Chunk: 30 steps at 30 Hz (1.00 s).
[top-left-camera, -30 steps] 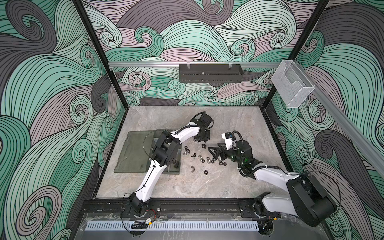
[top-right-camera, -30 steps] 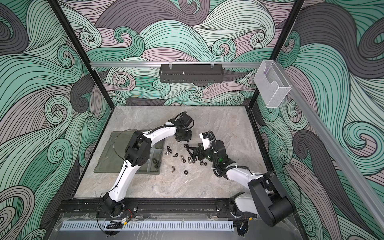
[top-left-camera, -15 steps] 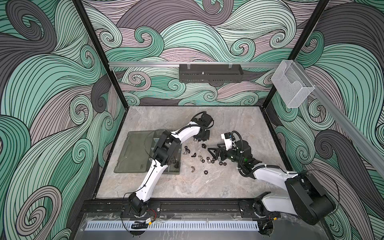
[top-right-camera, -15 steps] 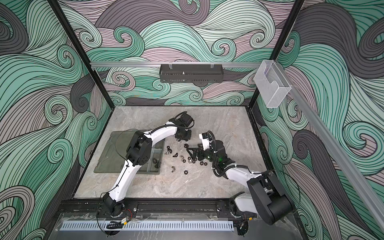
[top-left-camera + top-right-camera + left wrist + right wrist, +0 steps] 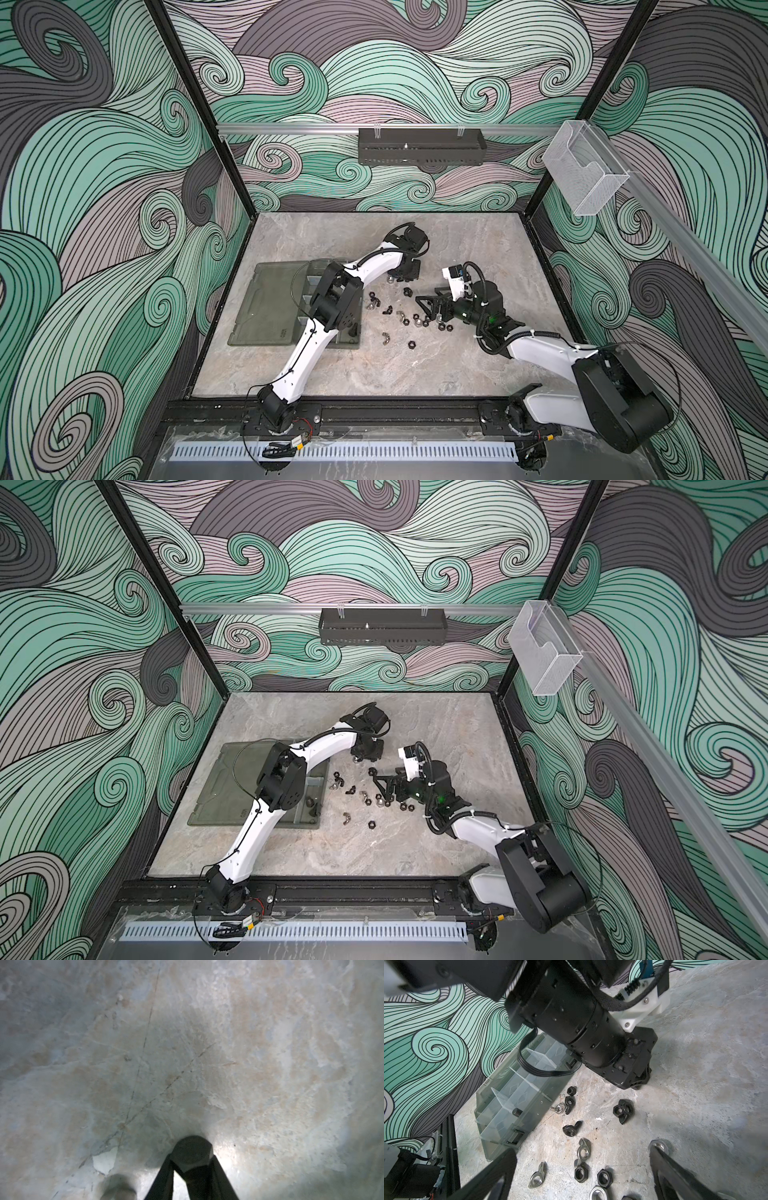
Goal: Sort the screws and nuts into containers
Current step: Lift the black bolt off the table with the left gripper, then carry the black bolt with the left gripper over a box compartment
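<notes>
Black and silver hardware mostly lies loose on the marble tabletop, so you are early in the sort. One threaded screw sits in a compartment of the organizer box, and a top view shows a couple more dark pieces in the end compartment. Your left gripper is pinched on what looks like a hex-headed screw (the view is blurred), low over bare table, apart from the box. Your right gripper stands wide open and empty over the scattered nuts, one fingertip at a silver nut. Wing nuts lie between it and the box. Your left arm's elbow hangs over the compartments, hiding most of them. The wall tray and clear holder are well away.
</notes>
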Motion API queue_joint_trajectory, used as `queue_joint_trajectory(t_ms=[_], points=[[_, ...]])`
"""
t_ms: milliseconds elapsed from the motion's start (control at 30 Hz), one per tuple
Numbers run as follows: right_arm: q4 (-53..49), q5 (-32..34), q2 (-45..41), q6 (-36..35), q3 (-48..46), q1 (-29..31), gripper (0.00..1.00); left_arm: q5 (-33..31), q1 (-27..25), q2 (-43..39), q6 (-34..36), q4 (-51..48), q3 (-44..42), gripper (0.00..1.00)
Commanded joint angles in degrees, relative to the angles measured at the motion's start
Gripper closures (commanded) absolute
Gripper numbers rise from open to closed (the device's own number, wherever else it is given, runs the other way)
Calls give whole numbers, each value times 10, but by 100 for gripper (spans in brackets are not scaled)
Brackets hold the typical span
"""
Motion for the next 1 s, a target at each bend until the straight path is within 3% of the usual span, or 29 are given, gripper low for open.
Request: queue_joint_trajectory(t_ms=[0,100,200,367,467,600,800,967], points=[[3,6,-1,-5,7,-3,1,-20,1,15,-4,-56,-57,73],[13,-15,4,3,11,-3,1,1,5,-6,-12,-17,-99,73],[11,-1,2,1,7,-3,1,-5,7,-5,-6,-43,-77,73],[4,-5,-5,-5,10,-3,1,6,21,-16,2,-36,-87,84],[2,4,-1,-9,7,-2,1,5,22,-66,-5,10,-152,90],[6,-17,13,0,17,-3,1,0,24,-141,0,72,-222,91],[-11,-9,6,-13,18,0,1,9,27,-201,32,67,-241,91],[-14,-3,-3,-28,14,5,1,-1,31,-279,33,89,-312,91]])
